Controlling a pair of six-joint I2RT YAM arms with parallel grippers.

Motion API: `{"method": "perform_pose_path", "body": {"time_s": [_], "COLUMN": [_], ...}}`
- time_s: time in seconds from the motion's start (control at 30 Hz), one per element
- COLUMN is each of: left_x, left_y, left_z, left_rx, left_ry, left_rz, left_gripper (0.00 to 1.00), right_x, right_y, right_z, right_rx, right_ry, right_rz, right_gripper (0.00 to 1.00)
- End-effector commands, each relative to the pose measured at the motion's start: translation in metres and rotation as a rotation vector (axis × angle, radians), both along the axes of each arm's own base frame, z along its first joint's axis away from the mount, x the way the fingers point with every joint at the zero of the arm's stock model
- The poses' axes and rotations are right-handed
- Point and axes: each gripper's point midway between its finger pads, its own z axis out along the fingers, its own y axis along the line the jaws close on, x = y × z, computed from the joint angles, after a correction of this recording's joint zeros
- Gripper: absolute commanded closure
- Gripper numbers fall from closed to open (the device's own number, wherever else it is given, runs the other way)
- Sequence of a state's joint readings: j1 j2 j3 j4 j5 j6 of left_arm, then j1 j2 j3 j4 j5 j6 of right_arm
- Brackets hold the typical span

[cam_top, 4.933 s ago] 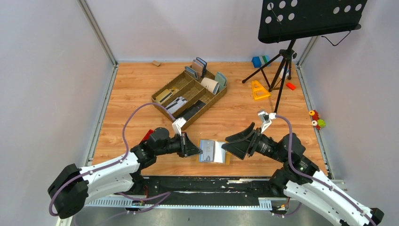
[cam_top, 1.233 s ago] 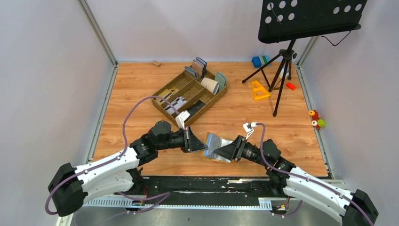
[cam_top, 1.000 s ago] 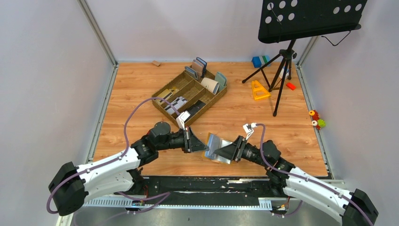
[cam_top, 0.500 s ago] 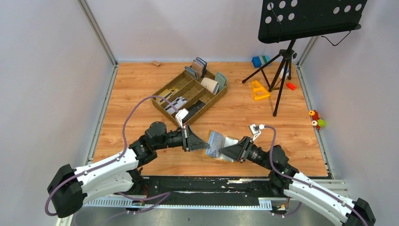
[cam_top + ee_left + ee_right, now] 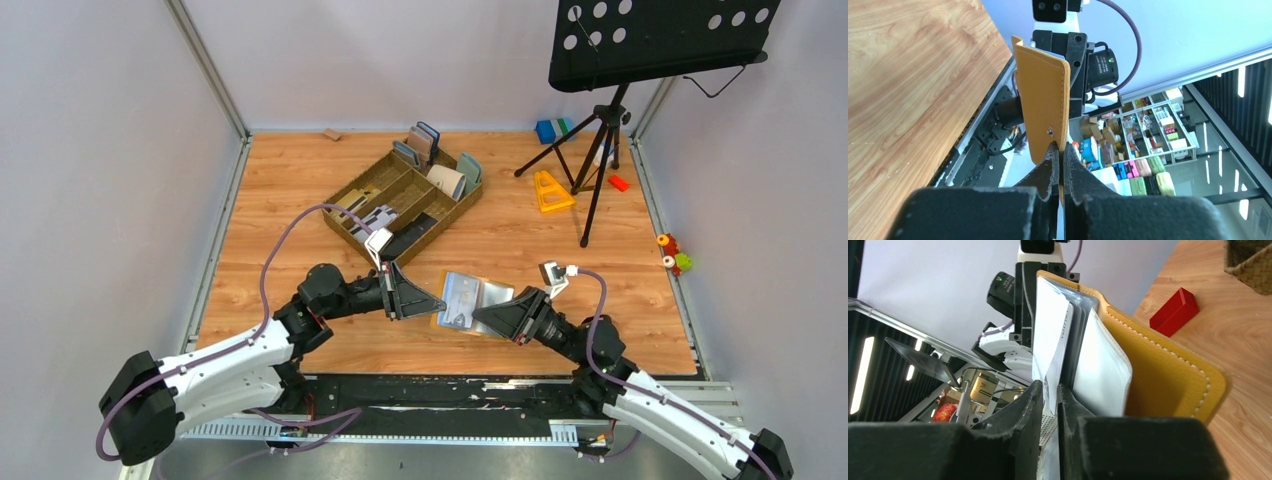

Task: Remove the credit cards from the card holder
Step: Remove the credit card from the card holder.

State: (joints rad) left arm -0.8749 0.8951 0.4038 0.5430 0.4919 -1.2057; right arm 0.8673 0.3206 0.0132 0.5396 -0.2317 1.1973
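Observation:
The mustard-yellow card holder [image 5: 489, 297] hangs open well above the table's front middle, between the two arms. My left gripper [image 5: 441, 303] is shut on its yellow outer flap [image 5: 1044, 95], pinched near the snap. Pale credit cards [image 5: 459, 293] sit in the grey-blue slots. From the right, my right gripper [image 5: 478, 314] has its jaws drawn close onto the lower corner of the outermost pale card [image 5: 1050, 335]. That card stands a little apart from the other sleeves, and the yellow cover [image 5: 1163, 375] is behind them.
A brown divided tray [image 5: 345, 193] with upright wallets and a black slab stands behind the arms. A red block [image 5: 1175, 310] lies beneath the left arm. A music stand tripod [image 5: 600, 150], a yellow triangle [image 5: 551, 192] and small toys sit at the back right.
The right gripper's jaws have narrowed onto the card. The left gripper and the card holder have risen, and the right gripper has come down.

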Motion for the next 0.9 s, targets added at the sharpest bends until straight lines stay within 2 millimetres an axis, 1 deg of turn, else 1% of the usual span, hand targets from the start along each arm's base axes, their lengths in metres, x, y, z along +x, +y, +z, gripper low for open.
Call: {"method": "perform_pose_path", "body": {"time_s": [0.0, 0.2, 0.33, 0.4, 0.47, 0.6, 0.63, 0.7, 0.87], "left_x": [-0.002, -0.004, -0.005, -0.005, -0.005, -0.005, -0.006, -0.006, -0.009], "left_y": [0.001, 0.001, 0.001, 0.0, 0.0, -0.001, -0.001, -0.001, 0.002], "left_z": [-0.004, 0.002, 0.003, 0.002, 0.001, 0.001, 0.001, 0.004, 0.016], "left_rx": [-0.007, -0.037, -0.041, -0.04, -0.036, -0.042, -0.045, -0.064, -0.112], "left_ry": [0.004, -0.011, -0.02, -0.023, -0.026, -0.029, -0.03, -0.034, -0.055], "left_rz": [-0.003, -0.012, -0.022, -0.025, -0.024, -0.027, -0.03, -0.032, -0.032], "left_gripper": [1.0, 1.0, 1.0, 1.0, 1.0, 1.0, 1.0, 1.0, 1.0], "right_x": [-0.01, -0.006, -0.004, -0.006, -0.008, -0.009, -0.01, -0.009, -0.002], "right_y": [-0.011, -0.011, -0.006, -0.004, -0.001, 0.001, 0.001, 0.002, 0.003], "right_z": [0.037, 0.034, 0.034, 0.037, 0.04, 0.045, 0.046, 0.046, 0.032], "right_rx": [0.14, 0.117, 0.072, 0.068, 0.066, 0.077, 0.082, 0.075, 0.019], "right_ry": [-0.075, -0.054, -0.053, -0.063, -0.069, -0.078, -0.079, -0.076, -0.036], "right_rz": [0.007, -0.009, -0.005, 0.01, 0.026, 0.043, 0.045, 0.045, 0.015], "right_gripper": [0.84, 0.93, 0.95, 0.94, 0.9, 0.85, 0.82, 0.72, 0.57]}}
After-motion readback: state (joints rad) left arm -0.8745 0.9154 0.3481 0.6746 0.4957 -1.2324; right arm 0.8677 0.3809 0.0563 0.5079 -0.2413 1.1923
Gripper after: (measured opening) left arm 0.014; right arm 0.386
